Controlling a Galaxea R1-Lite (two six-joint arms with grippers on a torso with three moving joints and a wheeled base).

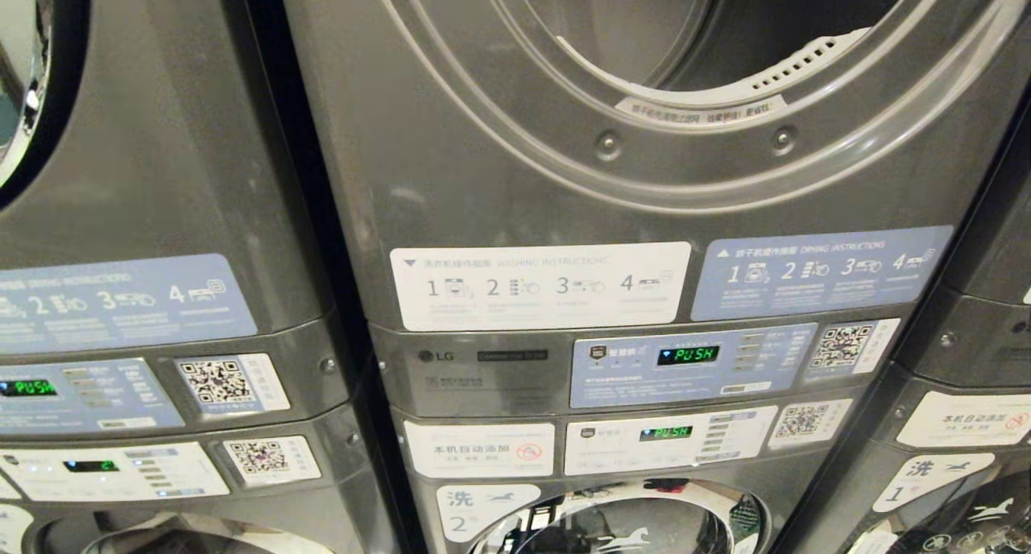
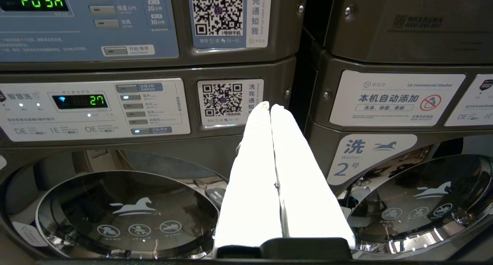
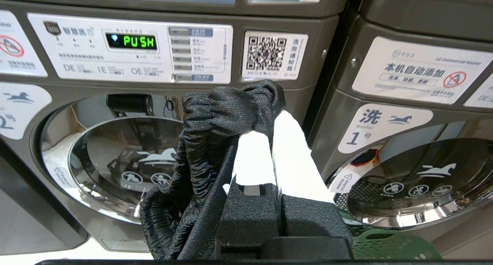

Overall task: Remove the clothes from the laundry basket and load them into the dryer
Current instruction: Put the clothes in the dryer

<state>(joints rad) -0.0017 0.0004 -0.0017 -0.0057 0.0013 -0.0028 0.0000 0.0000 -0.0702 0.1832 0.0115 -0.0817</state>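
Pressed together with nothing between them, the left gripper's [image 2: 269,107] white fingers [image 2: 254,172] point at a grey stacked washer [image 2: 115,203]. To the right, the right gripper [image 3: 271,122] is clamped on a black ribbed fabric garment [image 3: 215,141] that drapes over its fingers before the round glass doors. A green perforated plastic laundry basket [image 3: 389,247] sits below it. Higher up, the grey dryer's open drum [image 1: 685,31] gapes.
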